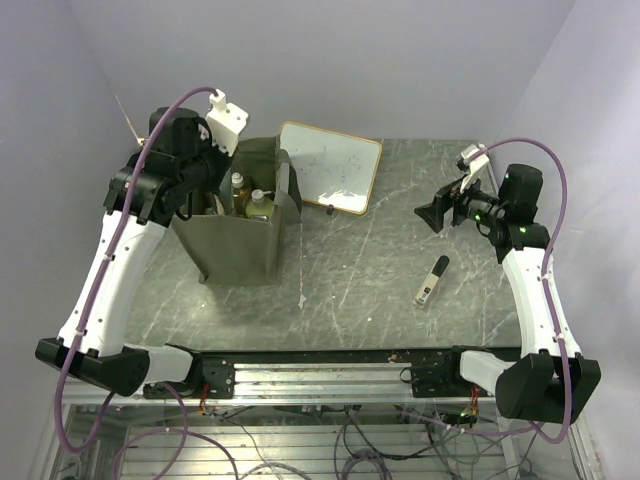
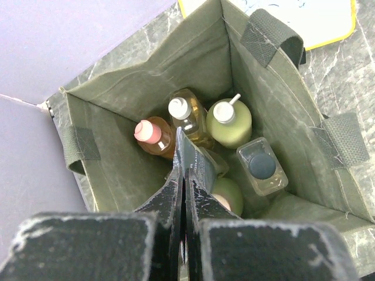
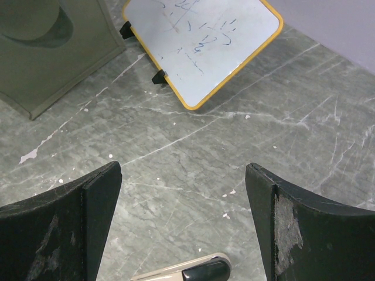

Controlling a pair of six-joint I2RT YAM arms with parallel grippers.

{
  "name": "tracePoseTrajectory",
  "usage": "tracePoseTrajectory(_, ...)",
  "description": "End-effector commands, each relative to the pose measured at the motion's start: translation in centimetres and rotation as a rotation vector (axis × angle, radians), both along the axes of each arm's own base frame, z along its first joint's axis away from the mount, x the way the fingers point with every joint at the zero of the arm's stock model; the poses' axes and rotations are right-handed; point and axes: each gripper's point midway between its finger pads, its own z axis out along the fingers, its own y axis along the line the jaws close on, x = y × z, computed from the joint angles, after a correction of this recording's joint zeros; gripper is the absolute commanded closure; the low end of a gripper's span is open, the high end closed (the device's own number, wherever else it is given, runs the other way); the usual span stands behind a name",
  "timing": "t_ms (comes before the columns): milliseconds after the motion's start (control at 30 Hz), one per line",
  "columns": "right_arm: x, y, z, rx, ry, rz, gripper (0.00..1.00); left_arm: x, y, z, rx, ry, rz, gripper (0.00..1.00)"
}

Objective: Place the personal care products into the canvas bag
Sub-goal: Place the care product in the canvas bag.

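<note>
The olive-green canvas bag (image 1: 235, 245) stands open at the left of the table. The left wrist view looks down into the bag (image 2: 117, 170). It holds an orange bottle with a pink cap (image 2: 149, 133), an amber bottle with a white cap, a yellow-green pump bottle (image 2: 229, 122), a clear bottle with a black cap (image 2: 262, 166) and a green bottle (image 2: 233, 196), partly hidden by my fingers. My left gripper (image 2: 185, 139) is shut on a thin grey packet above the bag's mouth (image 1: 213, 200). My right gripper (image 3: 183, 175) is open and empty above the table at the right (image 1: 433, 215).
A cream tube with a black cap (image 1: 432, 280) lies on the table under my right gripper, and shows at the bottom of the right wrist view (image 3: 187, 271). A yellow-framed whiteboard (image 1: 330, 166) leans at the back behind the bag.
</note>
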Motion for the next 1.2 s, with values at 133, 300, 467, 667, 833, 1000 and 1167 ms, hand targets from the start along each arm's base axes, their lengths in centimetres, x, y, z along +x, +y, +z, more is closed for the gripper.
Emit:
tracePoseTrajectory(133, -0.1, 0.0, -0.5, 0.0, 0.013, 0.01, 0.13, 1.8, -1.0, 8.7, -0.137, -0.244, -0.001, 0.93)
tracePoseTrajectory(300, 0.0, 0.0, -0.6, 0.0, 0.015, 0.01, 0.13, 3.6, -2.1, 9.9, -0.195, -0.286, -0.002, 0.93)
tracePoseTrajectory(467, 0.0, 0.0, -0.8, 0.001, 0.02, 0.011, 0.13, 6.0, -3.4, 10.3, -0.264, -0.316, -0.004, 0.93)
tracePoseTrajectory(667, 0.0, -0.1, -0.7, -0.004, 0.015, 0.006, 0.13, 8.5, -4.3, 9.0, -0.286, -0.32, 0.007, 0.93)
tracePoseTrajectory(833, 0.0, 0.0, -0.8, -0.002, 0.018, 0.008, 0.13, 8.7, -4.8, 7.0, -0.294, -0.336, -0.019, 0.93)
tracePoseTrajectory(1000, 0.0, 0.0, -0.9, -0.001, 0.02, 0.01, 0.13, 8.8, -5.1, 4.3, -0.296, -0.324, -0.033, 0.93)
tracePoseTrajectory(1167, 0.0, 0.0, -0.9, -0.002, 0.021, 0.009, 0.12, 8.9, -5.4, 2.0, -0.307, -0.289, -0.033, 0.93)
